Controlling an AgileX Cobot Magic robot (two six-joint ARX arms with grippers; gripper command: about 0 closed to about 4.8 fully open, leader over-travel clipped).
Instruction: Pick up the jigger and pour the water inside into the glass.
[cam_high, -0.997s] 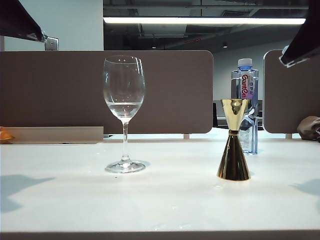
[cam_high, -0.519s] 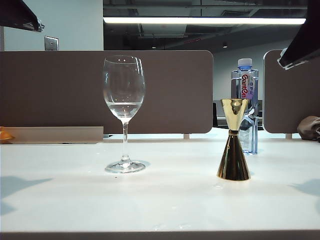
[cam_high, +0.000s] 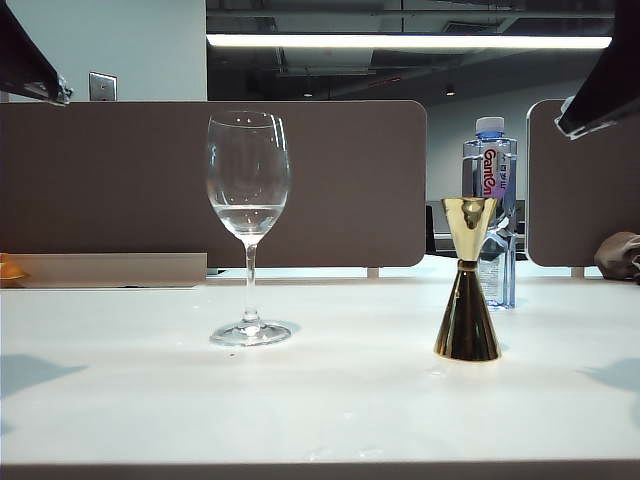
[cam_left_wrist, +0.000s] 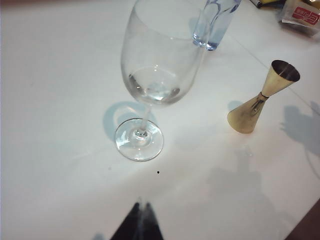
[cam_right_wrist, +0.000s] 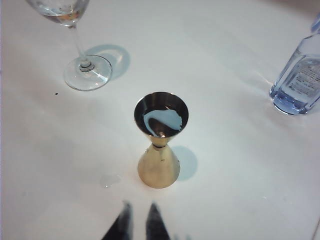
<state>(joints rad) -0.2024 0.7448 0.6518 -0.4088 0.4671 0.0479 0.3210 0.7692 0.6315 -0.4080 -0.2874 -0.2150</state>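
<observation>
The right gripper (cam_right_wrist: 139, 222) hangs above the white table (cam_high: 320, 400), its two dark fingertips a narrow slot apart and pinching nothing. Just below and ahead of it stands the jigger (cam_right_wrist: 160, 145), a shiny gold metal double cone shaped like an hourglass, upright on its taller cone with the small cup facing up. The left gripper (cam_left_wrist: 141, 222) also hangs over the table, its tips pressed together and empty, looking down on the glass (cam_left_wrist: 152, 80), a tall clear stemmed wine glass with a rounded bowl. Glass and jigger stand well apart, the glass on the left of the exterior view, the jigger on the right.

To my eye the pickup has not begun. The right gripper would need to spread its fingers, come down around the jigger's narrow waist, close, then carry it level to the glass's rim before tipping.

A pale gleam sits in the jigger's upper cup; whether that is the water (cam_right_wrist: 162, 120) or just reflection I cannot say for sure. Some clear liquid already lies in the bowl of the glass. A clear plastic bottle with a white cap (cam_high: 490, 210) stands behind the jigger, partly hidden by it. A small wet spot (cam_right_wrist: 110, 180) shows beside the jigger's foot. In the exterior view only dark corners of both arms show.
</observation>
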